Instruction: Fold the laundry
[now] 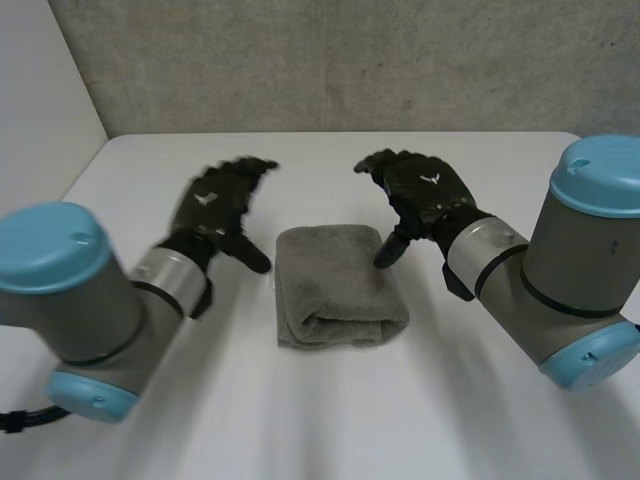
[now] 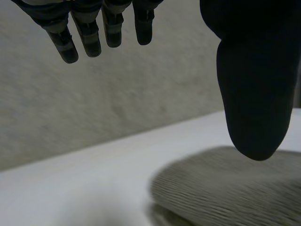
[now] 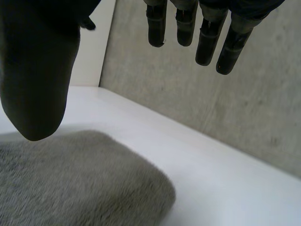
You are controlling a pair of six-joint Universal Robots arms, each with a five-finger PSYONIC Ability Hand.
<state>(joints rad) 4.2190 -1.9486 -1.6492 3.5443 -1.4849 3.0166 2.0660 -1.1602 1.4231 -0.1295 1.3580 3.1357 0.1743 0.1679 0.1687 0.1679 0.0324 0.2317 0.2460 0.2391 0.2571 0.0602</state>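
A white table [image 1: 330, 440] is pictured before a grey concrete wall [image 1: 350, 60]. The task's laundry, a grey terry towel [image 1: 335, 285] folded into a thick, compact rectangle, is laid at the table's middle. The towel is flanked by the robot's two grey arms with light-blue caps: the left arm [image 1: 80, 300] is to the towel's left and the right arm [image 1: 560, 260] to its right.

The black left hand [image 1: 215, 205] is held just beside the towel's left edge, apart from the cloth. Its fingers [image 2: 89, 37] are seen straight and spread, its thumb [image 2: 254, 94] is hung above the towel, and nothing is grasped.

The black right hand [image 1: 425, 190] is held at the towel's far right corner, with its fingers [image 3: 207, 42] likewise extended and empty. Its thumb [image 3: 37, 84] is pointed down over the cloth's edge — whether the cloth is touched cannot be told.

Stacked layers and a rounded fold are shown at the towel's near end, so the folding is judged done, or all but done. At most a final squaring or pressing of the bundle may be left.
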